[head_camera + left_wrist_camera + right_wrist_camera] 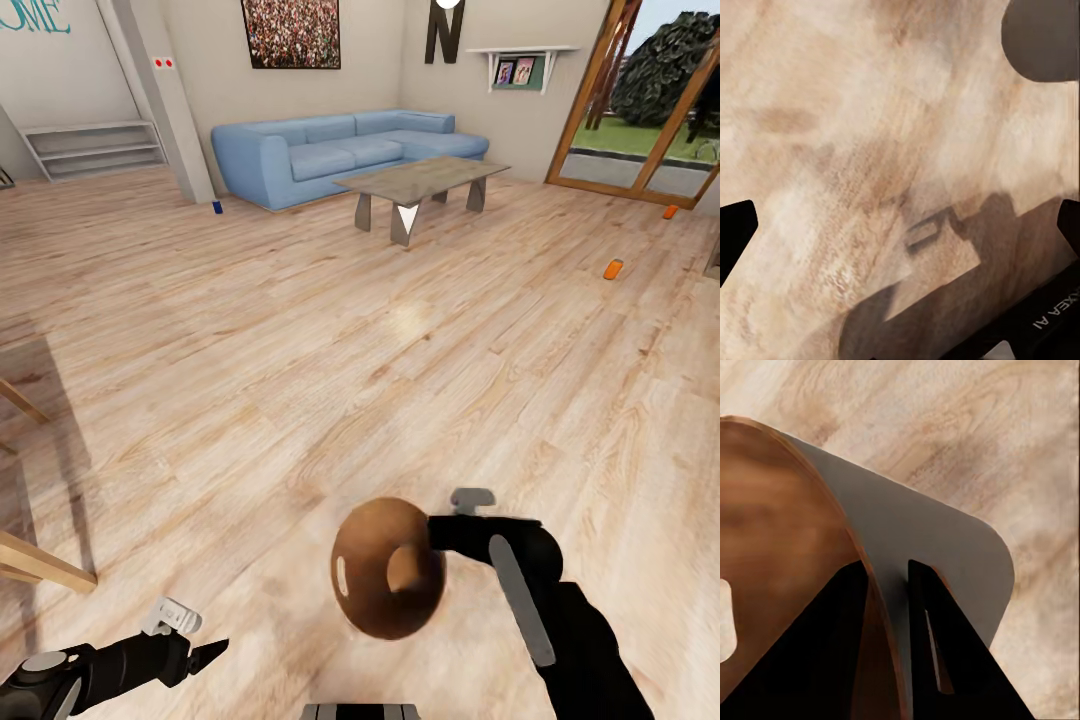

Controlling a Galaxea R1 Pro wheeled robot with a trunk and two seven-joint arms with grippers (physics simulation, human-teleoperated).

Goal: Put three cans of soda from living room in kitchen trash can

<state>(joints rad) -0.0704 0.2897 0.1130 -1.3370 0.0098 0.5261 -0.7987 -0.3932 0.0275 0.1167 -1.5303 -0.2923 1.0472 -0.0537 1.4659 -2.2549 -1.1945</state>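
The bin (388,568) is carried tipped over, mouth toward the camera, rim pinched between the fingers of the right end effector (889,607), one inside and one outside the wall. Cans lie on the living room floor (300,330): a blue can (217,207) by the sofa (340,150), two orange cans (613,268) (670,211) near the glass doors (640,110). Left end effector (205,653) empty, fingers spread wide. Step in hand, as judged: bringing the bin to the cans. Next: drive to a can, set the bin upright.
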